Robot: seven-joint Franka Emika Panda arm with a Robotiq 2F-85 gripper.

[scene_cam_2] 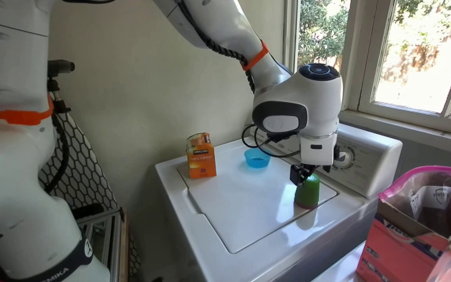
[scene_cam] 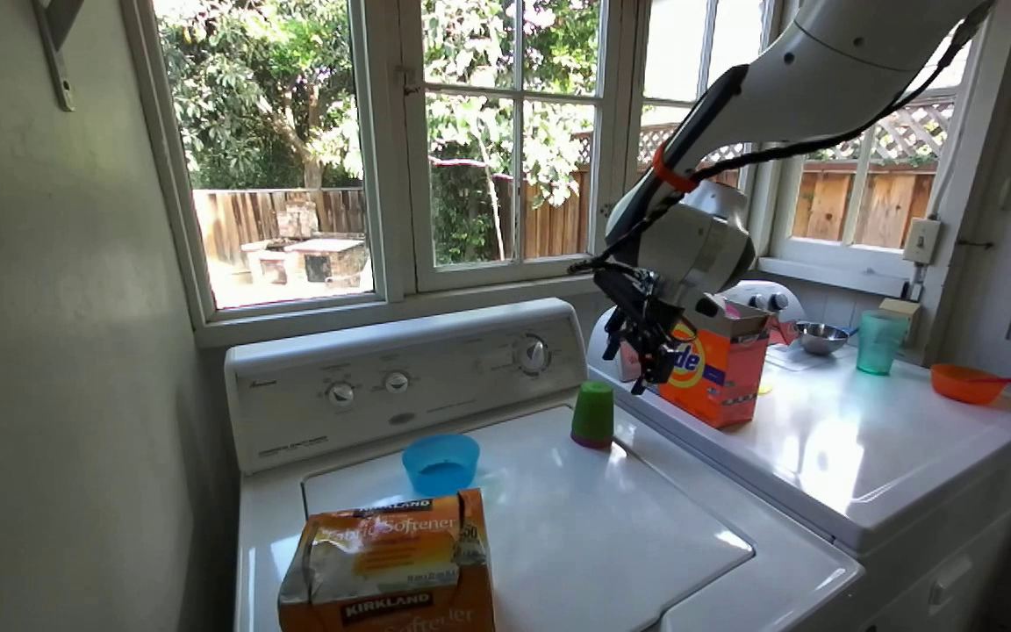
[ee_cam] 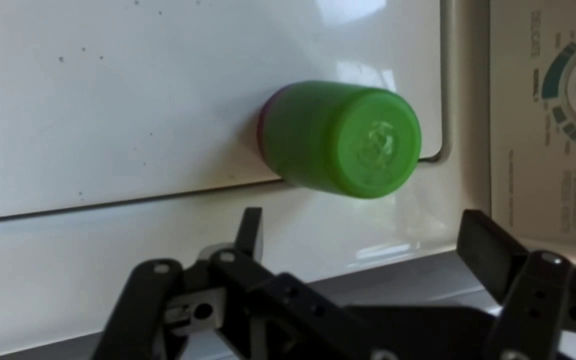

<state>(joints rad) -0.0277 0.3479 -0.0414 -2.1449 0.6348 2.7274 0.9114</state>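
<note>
My gripper (ee_cam: pixel 363 220) stands open, with nothing between its fingers, and points down near the back of the washer. Nearest to it is a green cup (ee_cam: pixel 338 137), upside down on the washer lid, with a reddish-purple rim at its base. In the wrist view the cup lies just beyond the fingertips, apart from them. An exterior view has the gripper (scene_cam: pixel 626 369) a little above and to the right of the cup (scene_cam: pixel 593 412). In another exterior view the gripper (scene_cam_2: pixel 313 174) partly covers the top of the cup (scene_cam_2: pixel 307 194).
On the washer lid are a blue bowl (scene_cam: pixel 440 461) and an orange fabric softener box (scene_cam: pixel 391 553). The control panel (scene_cam_2: pixel 362 160) rises behind. A detergent box (scene_cam: pixel 725 369), a teal cup (scene_cam: pixel 881 344), a metal bowl (scene_cam: pixel 821 339) and an orange bowl (scene_cam: pixel 964 386) stand on the neighbouring machine.
</note>
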